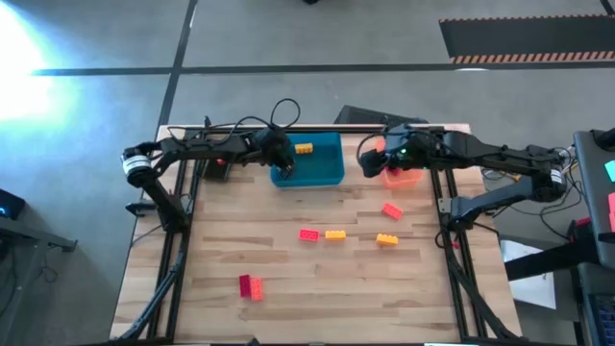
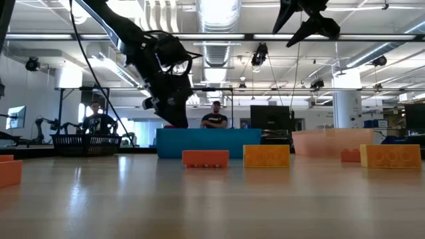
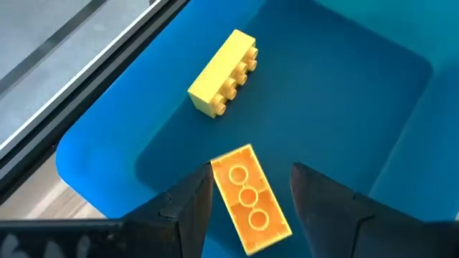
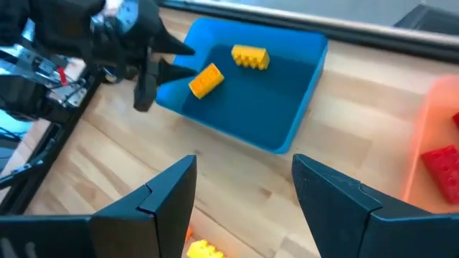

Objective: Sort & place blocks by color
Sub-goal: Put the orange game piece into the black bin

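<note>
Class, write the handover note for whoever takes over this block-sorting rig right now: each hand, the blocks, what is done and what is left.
Left hand: over the blue tray, fingers open, a yellow-orange block lying loose between them.
Right hand: open and empty, between the blue tray and the orange tray.
Done: a yellow block is in the blue tray and red blocks are in the orange tray.
Left on the table: two red blocks, two yellow-orange ones, and a red-and-pink pair nearest the front.
</note>
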Motion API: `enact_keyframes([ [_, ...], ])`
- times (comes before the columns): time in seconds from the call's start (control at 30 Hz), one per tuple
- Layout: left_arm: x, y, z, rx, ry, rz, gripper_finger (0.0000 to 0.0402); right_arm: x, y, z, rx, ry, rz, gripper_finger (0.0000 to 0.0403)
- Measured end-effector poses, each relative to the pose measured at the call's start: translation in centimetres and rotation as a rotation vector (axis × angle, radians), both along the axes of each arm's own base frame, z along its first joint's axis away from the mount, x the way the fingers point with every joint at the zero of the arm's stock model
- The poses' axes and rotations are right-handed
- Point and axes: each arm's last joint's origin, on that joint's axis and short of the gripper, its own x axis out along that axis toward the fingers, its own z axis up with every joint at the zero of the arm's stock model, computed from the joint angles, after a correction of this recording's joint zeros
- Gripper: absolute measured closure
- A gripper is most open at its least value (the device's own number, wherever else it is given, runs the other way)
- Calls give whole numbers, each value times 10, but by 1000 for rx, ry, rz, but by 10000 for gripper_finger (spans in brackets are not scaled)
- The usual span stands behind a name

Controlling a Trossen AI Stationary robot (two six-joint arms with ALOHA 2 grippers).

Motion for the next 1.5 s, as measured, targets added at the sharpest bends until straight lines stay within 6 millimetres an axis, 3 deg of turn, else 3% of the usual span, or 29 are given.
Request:
enact_keyframes([
  [0.1, -2, -3, 8, -25, -36, -2, 229, 11, 4, -9, 45, 22, -17, 184],
  [0.3, -13, -30, 54, -40, -222, -39, 229, 28, 14, -40, 207, 198, -38, 184],
  [0.5, -26, -71, 98, -76, -420, -76, 228, 27, 26, -75, 272, 577, 19, 184],
  [0.67, -36, -99, 119, -102, -512, -144, 228, 23, 30, -102, 341, 720, 147, 177],
  [0.83, -39, -112, 126, -103, -542, -191, 228, 10, 31, -138, 362, 808, 210, 150],
  [1.1, -37, -110, 124, -53, -528, -125, 228, -6, 31, -190, 323, 802, 277, 129],
  [1.5, -32, -108, 134, -32, -650, -95, 228, -12, 20, -223, 248, 848, 306, 159],
])
